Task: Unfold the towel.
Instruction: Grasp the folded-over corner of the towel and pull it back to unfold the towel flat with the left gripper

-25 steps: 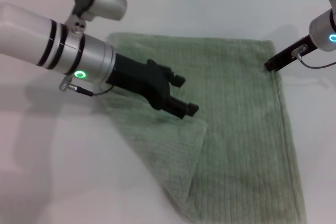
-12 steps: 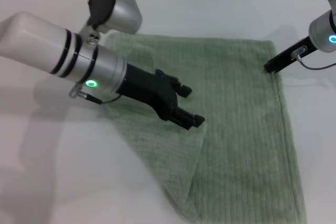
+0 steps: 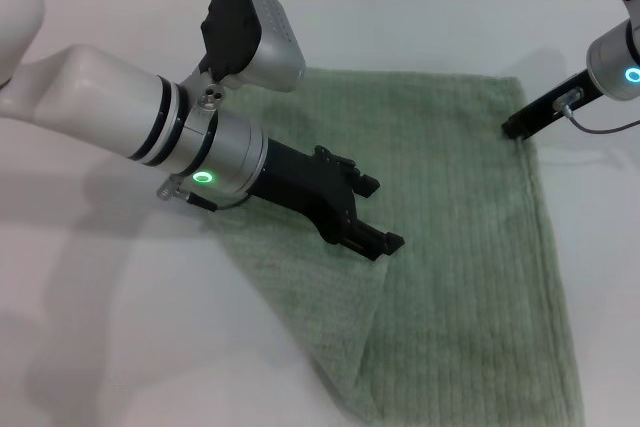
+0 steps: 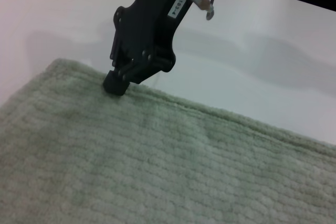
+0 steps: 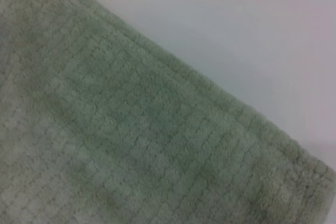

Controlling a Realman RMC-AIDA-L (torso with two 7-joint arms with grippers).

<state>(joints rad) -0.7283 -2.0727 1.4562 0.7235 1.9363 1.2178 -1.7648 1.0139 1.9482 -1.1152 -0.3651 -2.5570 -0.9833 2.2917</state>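
Note:
The pale sage-green towel lies flat on the white table, with its near-left part folded over as a slanted flap. My left gripper is open just above the towel, its lower finger at the flap's pointed corner. My right gripper is shut, and its tip rests on the towel's far right corner. The left wrist view shows that tip on the hem of the towel. The right wrist view shows only the towel and its edge from close up.
The white table surrounds the towel on all sides. My left arm's silver and white forearm hangs over the towel's far left corner. A grey cable loops by the right gripper.
My left arm has moved right and toward me over the towel, bringing the open gripper to the flap's corner. The right gripper and the towel have not moved.

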